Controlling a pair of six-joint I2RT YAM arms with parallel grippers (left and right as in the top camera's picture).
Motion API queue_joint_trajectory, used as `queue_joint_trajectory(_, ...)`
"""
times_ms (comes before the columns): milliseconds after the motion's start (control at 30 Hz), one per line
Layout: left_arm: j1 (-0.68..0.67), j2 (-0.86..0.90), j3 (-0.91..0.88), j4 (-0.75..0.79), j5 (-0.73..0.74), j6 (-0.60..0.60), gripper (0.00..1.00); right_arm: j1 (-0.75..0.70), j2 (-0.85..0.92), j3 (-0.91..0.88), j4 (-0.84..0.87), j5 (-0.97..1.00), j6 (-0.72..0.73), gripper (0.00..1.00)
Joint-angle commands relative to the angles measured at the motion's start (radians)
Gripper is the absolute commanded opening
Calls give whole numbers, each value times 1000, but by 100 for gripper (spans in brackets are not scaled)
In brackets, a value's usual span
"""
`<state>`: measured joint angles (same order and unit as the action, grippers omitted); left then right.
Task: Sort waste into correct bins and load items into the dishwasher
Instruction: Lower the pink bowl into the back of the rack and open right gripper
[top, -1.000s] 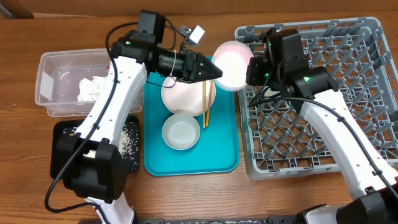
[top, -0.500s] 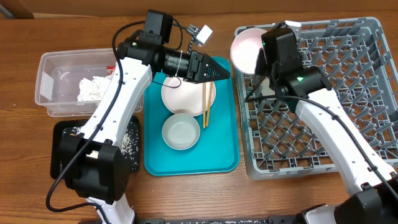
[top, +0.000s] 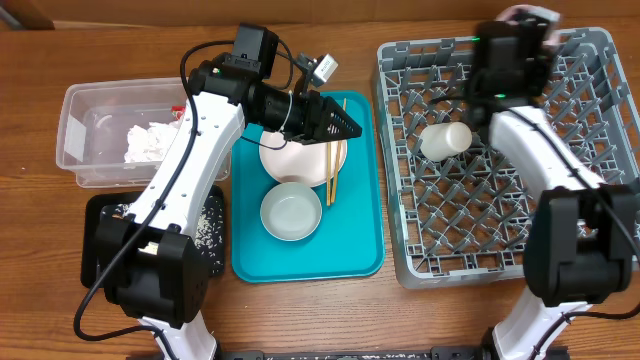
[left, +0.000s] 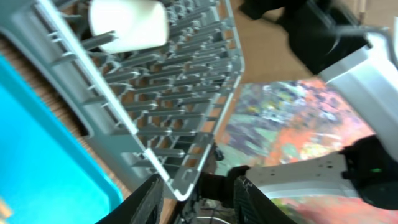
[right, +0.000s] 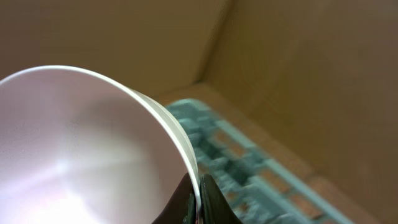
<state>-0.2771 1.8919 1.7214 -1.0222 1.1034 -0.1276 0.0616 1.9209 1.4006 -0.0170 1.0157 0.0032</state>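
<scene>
My right gripper (right: 198, 200) pinches the thin rim of the pink bowl (right: 81, 155), top right over the dish rack (top: 570, 240); looks light, stiff, slick, so I'd keep the rim hold deep; left gripper (left: 199, 194) spread, empty.

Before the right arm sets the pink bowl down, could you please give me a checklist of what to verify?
1. Grip on pink bowl: ok; right gripper is shut on its rim.
2. Bowl above dish rack: cannot tell; it sits at the overhead frame's top edge.
3. Room in rack: ok; only the white cup lies there.
4. Left gripper out of the way: ok; open, empty, over the teal tray.
5. Everything else loaded: not ok; plate, grey bowl and chopsticks are on the tray.
</scene>
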Motion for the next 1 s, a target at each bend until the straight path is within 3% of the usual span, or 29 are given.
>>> queue_joint_trajectory(0,2,-23,18,-9,-112,16,39,-92,-2,13,15,10,-85,4)
queue_joint_trajectory(200,2,-23,18,-10,-153,16,40,-148,13,13,-68,-159,-82,4)
queue_joint_trajectory(567,2,-23,18,-10,-180,16,40,-136,31,13,-91,-91,-87,4)
queue_joint_trajectory(833,2,-23,18,-14,-180,16,40,-129,41,13,-78,-84,-244,4)
queue_joint_trajectory(967,2,-23,18,-15,-180,16,40,-126,61,13,-82,-74,-244,4)
